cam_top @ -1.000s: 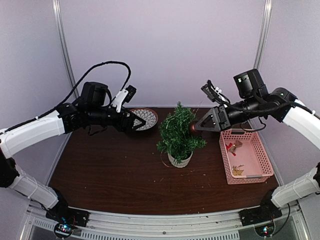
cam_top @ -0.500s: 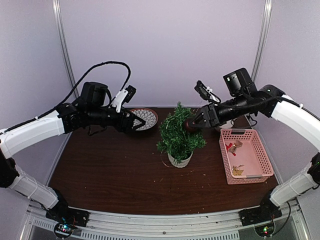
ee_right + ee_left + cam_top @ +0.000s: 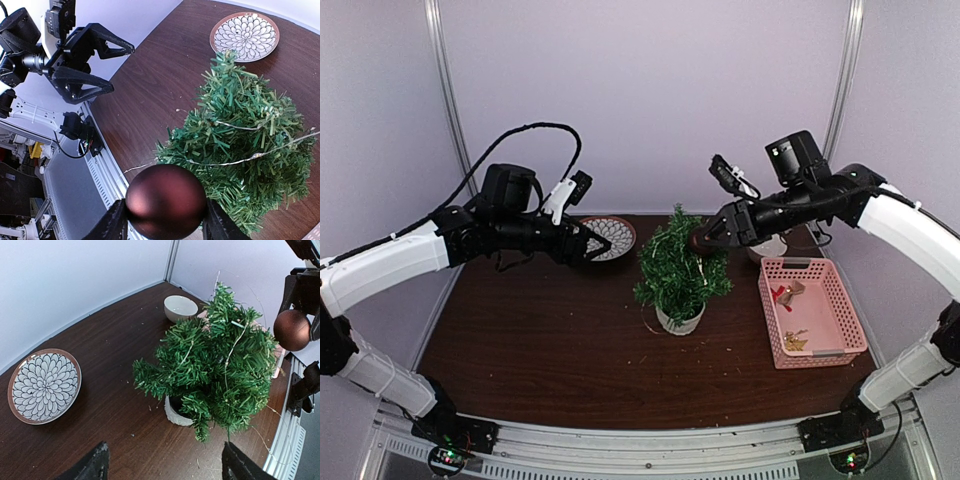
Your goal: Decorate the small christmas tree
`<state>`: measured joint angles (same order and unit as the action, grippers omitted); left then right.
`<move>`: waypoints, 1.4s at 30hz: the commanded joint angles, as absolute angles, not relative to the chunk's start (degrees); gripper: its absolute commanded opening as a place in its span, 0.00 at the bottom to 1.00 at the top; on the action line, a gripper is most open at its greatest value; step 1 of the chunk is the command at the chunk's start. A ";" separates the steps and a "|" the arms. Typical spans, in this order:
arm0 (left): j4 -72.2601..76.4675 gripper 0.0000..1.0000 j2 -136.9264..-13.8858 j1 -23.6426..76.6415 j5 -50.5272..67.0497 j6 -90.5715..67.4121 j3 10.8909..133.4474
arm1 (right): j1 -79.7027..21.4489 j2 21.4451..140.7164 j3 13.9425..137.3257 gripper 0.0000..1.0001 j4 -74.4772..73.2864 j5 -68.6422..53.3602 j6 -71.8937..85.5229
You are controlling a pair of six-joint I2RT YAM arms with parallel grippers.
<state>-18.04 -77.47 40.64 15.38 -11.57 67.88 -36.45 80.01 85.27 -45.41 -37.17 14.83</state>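
tree (image 3: 675,268): frame centre | right gripper (image 3: 701,243): pinching 1 dark-red bauble (image 3: 165,200) at tree's upper right, apparently to hang it | left gripper (image 3: 603,243): spread, empty, left of tree, likely keeping clear

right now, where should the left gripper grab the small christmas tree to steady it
Probably the white pot, coming low from the left under the branches: it is the one firm, round part; the needles of the small christmas tree would bend.
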 commanded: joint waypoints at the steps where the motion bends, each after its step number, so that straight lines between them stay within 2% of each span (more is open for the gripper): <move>1: -16.57 0.77 -77.50 40.43 15.18 -10.71 68.50 | -35.64 80.63 87.36 0.27 -44.67 -36.78 13.97; 15: -16.53 0.78 -78.10 40.43 15.72 -10.32 68.86 | -35.50 81.14 86.96 0.27 -43.30 -37.17 14.19; 20: -13.71 0.76 -74.97 41.65 16.07 -5.90 67.29 | -35.42 80.86 86.18 0.28 -43.21 -35.86 14.15; 26: -13.40 0.69 -73.50 50.53 12.77 11.83 67.43 | -35.40 80.37 85.40 0.27 -42.31 -36.16 15.23; 28: -10.89 0.64 -74.23 52.46 13.39 14.49 66.82 | -35.38 80.05 84.71 0.27 -42.08 -36.05 15.82; 35: -5.00 0.49 -83.05 60.47 13.09 23.84 70.83 | -35.40 78.70 82.79 0.27 -41.04 -34.64 17.80; 42: 2.29 0.42 -90.56 65.33 8.56 30.97 75.47 | -35.41 77.59 82.00 0.27 -39.13 -34.99 19.24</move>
